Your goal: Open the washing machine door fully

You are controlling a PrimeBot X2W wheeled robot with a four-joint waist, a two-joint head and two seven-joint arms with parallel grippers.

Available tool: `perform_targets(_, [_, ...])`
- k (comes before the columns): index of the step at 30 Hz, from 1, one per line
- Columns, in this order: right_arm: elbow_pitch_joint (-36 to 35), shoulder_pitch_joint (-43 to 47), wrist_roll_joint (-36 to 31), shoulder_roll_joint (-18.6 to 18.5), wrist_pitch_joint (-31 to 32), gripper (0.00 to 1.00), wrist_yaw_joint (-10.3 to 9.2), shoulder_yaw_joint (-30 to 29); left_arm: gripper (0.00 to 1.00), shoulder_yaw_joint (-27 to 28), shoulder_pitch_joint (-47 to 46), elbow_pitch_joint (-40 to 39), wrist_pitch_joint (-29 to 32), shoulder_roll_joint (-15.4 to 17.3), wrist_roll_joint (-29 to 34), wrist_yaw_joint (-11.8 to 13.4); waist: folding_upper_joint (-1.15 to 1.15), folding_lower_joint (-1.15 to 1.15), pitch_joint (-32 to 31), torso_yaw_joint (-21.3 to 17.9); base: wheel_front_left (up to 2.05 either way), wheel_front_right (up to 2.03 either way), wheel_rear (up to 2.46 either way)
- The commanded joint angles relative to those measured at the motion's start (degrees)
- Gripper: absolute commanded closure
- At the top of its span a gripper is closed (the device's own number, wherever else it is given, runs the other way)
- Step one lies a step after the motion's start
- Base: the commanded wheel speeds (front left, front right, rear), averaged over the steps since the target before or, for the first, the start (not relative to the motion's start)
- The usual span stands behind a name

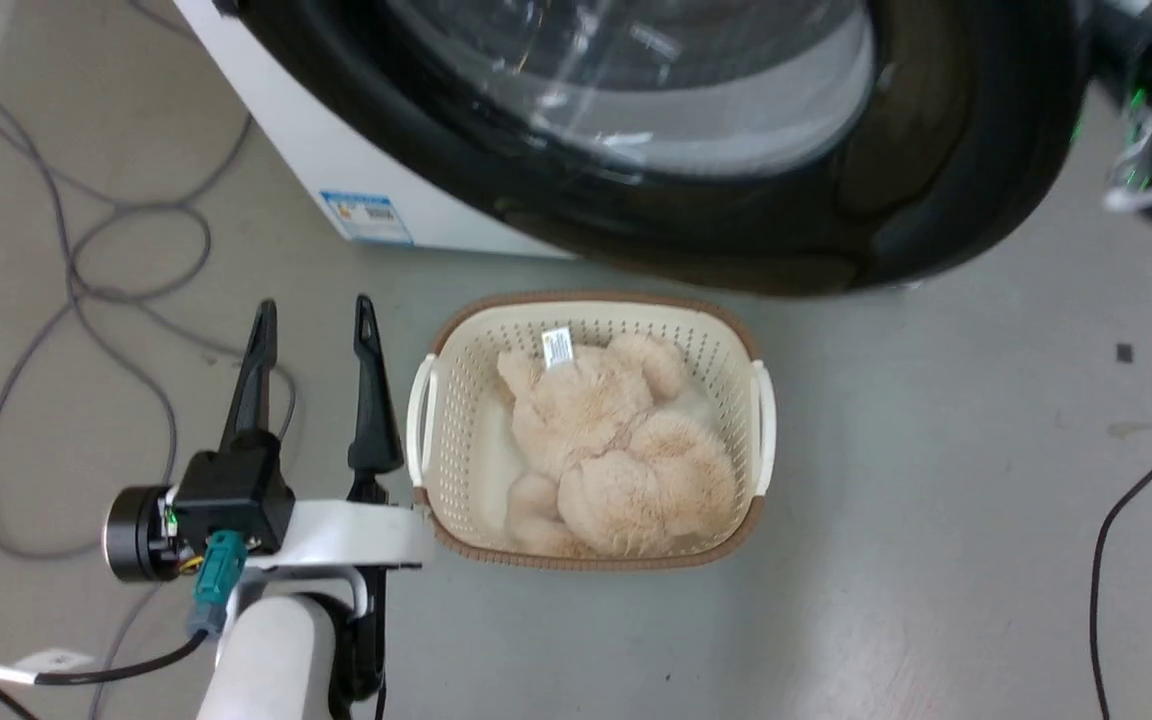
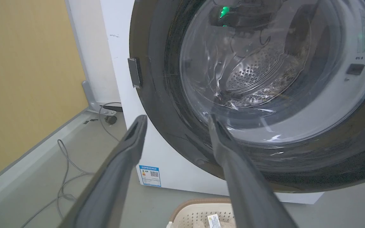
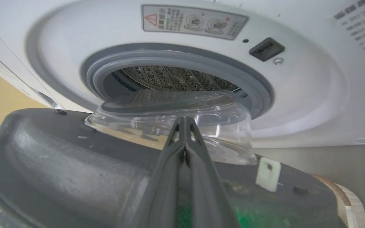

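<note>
The left pincer (image 1: 316, 305) extends from its pale forearm (image 1: 271, 660) with both long dark fingers spread wide apart and nothing between them, while the right pincer (image 3: 185, 122) has its fingers pressed together.

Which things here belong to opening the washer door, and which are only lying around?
For the job: washing machine door, washing machine, right end effector at the door's inner side.
Lying about: basket, plush toy in it, floor cables.
</note>
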Motion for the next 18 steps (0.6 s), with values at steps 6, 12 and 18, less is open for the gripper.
perform_targets(6, [-5.20,7.99,1.63,0.07,3.01,1.00,0.09,1.59,0.00,0.90,2.85,0.74,-0.30,0.05,0.99,-0.73,0.00,0.00,-4.09,-2.01,0.00,0.00,0.00])
perform_targets(12, [-11.37,15.43,2.03,0.85,5.17,1.00,0.09,4.19,0.00,1.28,4.61,1.24,-0.30,0.05,1.62,-1.11,0.00,0.00,-6.74,-2.94,0.00,0.00,0.00])
perform_targets(18, [-18.68,22.94,2.69,1.87,6.37,1.00,0.09,6.59,0.00,1.43,6.13,1.87,-0.30,0.05,2.01,-1.51,0.00,0.00,-9.10,-3.14,0.00,0.00,0.00])
